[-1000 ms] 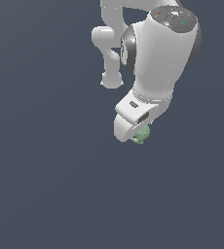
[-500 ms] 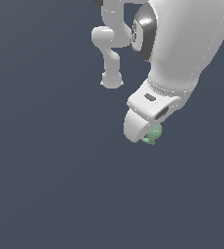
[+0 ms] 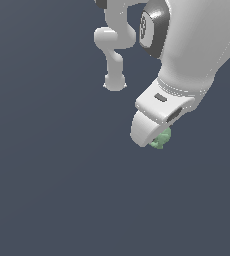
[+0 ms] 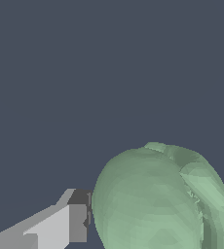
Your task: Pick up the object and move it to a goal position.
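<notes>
Plain, uniform dark blue-grey surface [image 3: 47, 190] filling the exterior view

The object [image 3: 161, 139] — pale green, lumpy, roundish — sits between the jaws.

**Surfaces and finishes**

My gripper [image 3: 157, 141] head is smooth white plastic with a soft satin sheen; a glossy dark band rings the arm [image 3: 197, 45] at its 10 o'clock. The object [image 4: 155, 199] is matt pale green, faceted and lumpy, with no shine. My finger [image 4: 60, 226] at its 9 o'clock looks flat matt grey. The backdrop [image 3: 47, 175] is an even, textureless slate blue.
</notes>
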`<state>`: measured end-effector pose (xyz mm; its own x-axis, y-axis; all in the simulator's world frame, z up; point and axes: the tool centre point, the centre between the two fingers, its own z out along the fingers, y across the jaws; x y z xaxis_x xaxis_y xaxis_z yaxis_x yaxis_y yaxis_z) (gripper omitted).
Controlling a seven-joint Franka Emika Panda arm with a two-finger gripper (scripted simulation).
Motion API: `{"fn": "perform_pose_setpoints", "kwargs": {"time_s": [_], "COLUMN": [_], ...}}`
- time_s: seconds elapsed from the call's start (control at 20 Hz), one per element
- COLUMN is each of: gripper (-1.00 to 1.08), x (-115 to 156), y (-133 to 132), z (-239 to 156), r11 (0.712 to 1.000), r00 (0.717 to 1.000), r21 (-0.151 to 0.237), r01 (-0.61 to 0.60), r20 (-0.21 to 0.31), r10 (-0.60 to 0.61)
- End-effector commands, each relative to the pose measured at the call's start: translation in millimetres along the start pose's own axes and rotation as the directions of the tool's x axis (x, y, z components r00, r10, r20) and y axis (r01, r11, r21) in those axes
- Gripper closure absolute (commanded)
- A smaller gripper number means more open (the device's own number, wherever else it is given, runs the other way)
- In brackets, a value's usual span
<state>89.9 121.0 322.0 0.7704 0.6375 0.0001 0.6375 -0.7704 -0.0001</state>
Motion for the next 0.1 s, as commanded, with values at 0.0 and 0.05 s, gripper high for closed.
{"fn": "perform_pose_setpoints", "kwargs": {"time_s": [0.0, 0.05], "gripper": [1.08, 1.08], "x": [0.4, 0.3], "y": [0.1, 0.1], "z": [-0.2, -0.1], "r11": [1.0, 1.0], "r00": [1.0, 1.0], "r21": [0.0, 0.0], "r01": [0.0, 0.0], "r20": [0.0, 0.0], "r10": [0.0, 0.0]}}
